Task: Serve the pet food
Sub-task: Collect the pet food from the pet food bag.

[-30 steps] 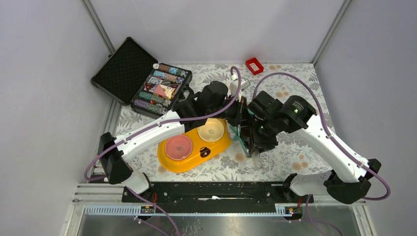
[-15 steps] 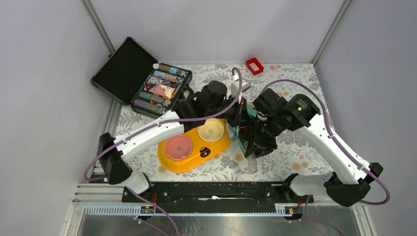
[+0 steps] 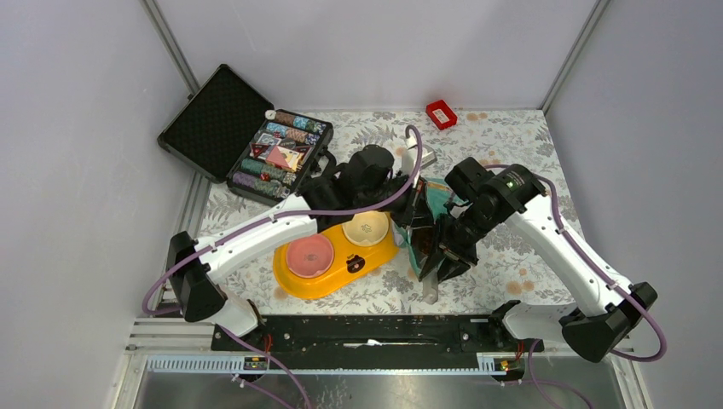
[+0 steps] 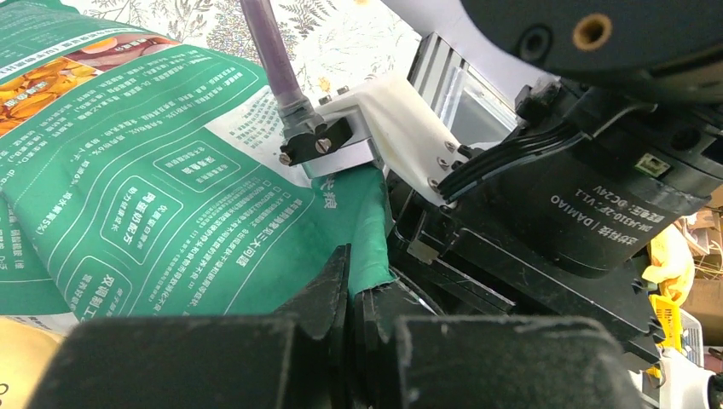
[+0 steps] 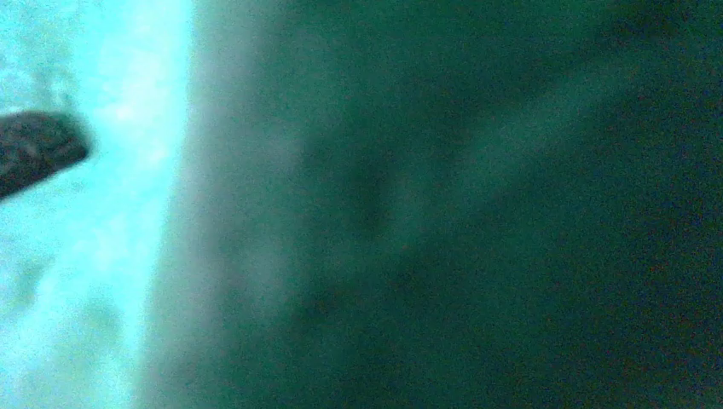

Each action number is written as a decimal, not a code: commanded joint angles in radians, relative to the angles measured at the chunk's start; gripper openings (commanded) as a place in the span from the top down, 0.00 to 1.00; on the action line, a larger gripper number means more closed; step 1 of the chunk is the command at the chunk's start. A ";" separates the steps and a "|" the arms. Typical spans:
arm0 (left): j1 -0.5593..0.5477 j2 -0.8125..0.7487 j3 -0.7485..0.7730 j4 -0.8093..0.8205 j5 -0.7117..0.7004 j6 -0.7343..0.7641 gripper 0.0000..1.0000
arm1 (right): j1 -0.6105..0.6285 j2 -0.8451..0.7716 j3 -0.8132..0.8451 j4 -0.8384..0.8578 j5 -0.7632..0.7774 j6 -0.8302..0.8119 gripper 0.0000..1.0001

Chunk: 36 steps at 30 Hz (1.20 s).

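The teal-and-white pouch (image 3: pixel 436 198) hangs between my two grippers, just right of the yellow double feeder (image 3: pixel 337 274). My left gripper (image 3: pixel 411 213) is shut on a teal edge of the pouch (image 4: pixel 170 196); in the left wrist view its jaws (image 4: pixel 367 294) pinch the fold. My right gripper (image 3: pixel 437 256) holds a pale scoop at the pouch, with its handle sticking out below. The pouch (image 5: pixel 426 213) covers the whole right wrist view. No kibble is in view. The pink bowl (image 3: pixel 309 253) and the cream bowl (image 3: pixel 367 227) show no pellets.
An open black case (image 3: pixel 247 141) of coloured packets lies at the back left. A small red box (image 3: pixel 441 113) lies at the back edge. Grey walls close in the floral table (image 3: pixel 511 256) on three sides.
My right gripper has turned, tilting the scoop with it. My left gripper has stayed nearly still on the pouch edge.
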 commanded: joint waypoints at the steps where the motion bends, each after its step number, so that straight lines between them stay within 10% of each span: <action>1: 0.000 -0.133 0.059 0.284 0.065 -0.026 1.00 | -0.027 0.043 0.006 -0.007 -0.101 0.067 1.00; 36: -0.025 -0.108 0.075 0.371 0.098 -0.122 1.00 | -0.096 0.190 -0.068 0.235 0.508 -0.052 1.00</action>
